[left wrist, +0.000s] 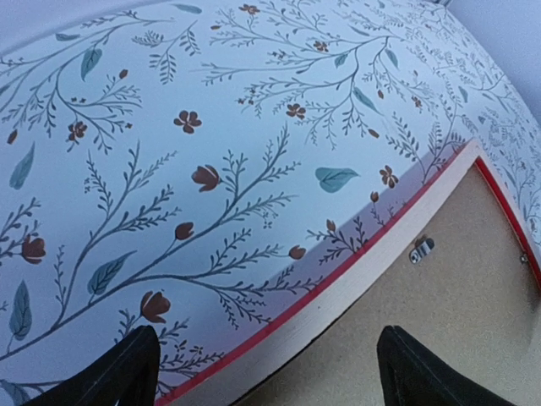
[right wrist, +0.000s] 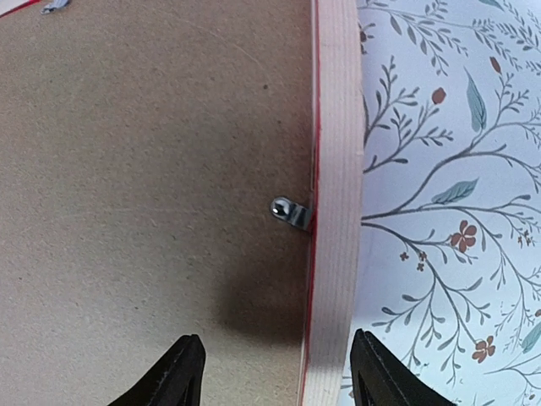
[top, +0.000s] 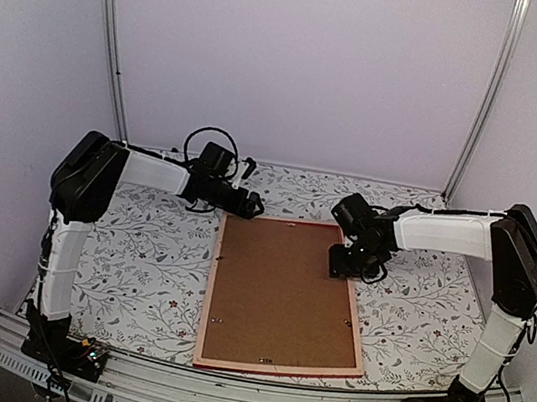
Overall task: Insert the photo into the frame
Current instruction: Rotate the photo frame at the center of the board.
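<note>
The frame (top: 279, 368) lies face down in the middle of the flowered cloth (top: 138, 262), pale wood back upward. The brown backing board (top: 281, 289) sits flat inside its rails (the photo does not show; anything under the board is hidden). A small metal tab (right wrist: 292, 211) on the right rail reaches over the board's edge. The left gripper (left wrist: 270, 381) stands over the frame's 11 o'clock corner, fingers spread wide, one above the cloth and one above the board, pinching nothing. The right gripper (right wrist: 279, 376) is at about 2 o'clock on the right rail with its jaws parted astride the wood. Its inner finger is clear of the rail and its outer one just beside it. Broad cloth lies open at 9 and 3 o'clock. The near rail runs close to the table's edge at 6, and a narrower strip of cloth separates the far rail from the back wall at 12.
</note>
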Motion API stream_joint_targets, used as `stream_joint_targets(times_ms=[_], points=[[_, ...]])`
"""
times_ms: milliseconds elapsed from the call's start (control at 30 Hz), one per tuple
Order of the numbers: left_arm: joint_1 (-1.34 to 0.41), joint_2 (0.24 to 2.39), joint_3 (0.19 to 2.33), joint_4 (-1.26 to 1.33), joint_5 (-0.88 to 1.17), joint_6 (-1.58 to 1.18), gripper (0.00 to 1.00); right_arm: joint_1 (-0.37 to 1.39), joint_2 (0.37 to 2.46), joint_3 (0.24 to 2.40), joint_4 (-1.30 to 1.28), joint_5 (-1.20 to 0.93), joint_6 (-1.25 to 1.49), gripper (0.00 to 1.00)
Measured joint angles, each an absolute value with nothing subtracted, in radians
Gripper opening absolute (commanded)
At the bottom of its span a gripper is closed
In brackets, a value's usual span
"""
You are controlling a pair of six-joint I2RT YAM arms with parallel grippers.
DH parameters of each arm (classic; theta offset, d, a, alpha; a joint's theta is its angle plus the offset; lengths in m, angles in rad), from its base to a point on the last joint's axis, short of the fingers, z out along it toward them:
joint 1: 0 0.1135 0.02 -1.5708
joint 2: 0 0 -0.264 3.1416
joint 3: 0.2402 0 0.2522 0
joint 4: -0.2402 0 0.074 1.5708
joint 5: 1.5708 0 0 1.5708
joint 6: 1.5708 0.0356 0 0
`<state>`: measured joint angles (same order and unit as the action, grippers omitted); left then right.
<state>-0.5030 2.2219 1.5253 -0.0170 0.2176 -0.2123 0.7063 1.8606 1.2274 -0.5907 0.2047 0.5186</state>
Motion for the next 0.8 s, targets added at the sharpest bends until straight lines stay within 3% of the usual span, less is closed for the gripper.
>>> stream_joint_targets(times_ms=[267,533,800], points=[[-0.502,2.226,1.498,-0.028,0.311,-0.215,0.75,0.706,1.824,1.136,-0.597,0.213,0.534,0.49],[-0.488,2.201,1.419,0.047,0.362,-0.214,0.65,0.698,1.817,1.113,-0.561,0.197,0.5,0.28],[-0.475,2.057,1.2,0.083,0.388,-0.244,0.56,0.633,1.849,1.136,-0.501,0.17,0.361,0.2]])
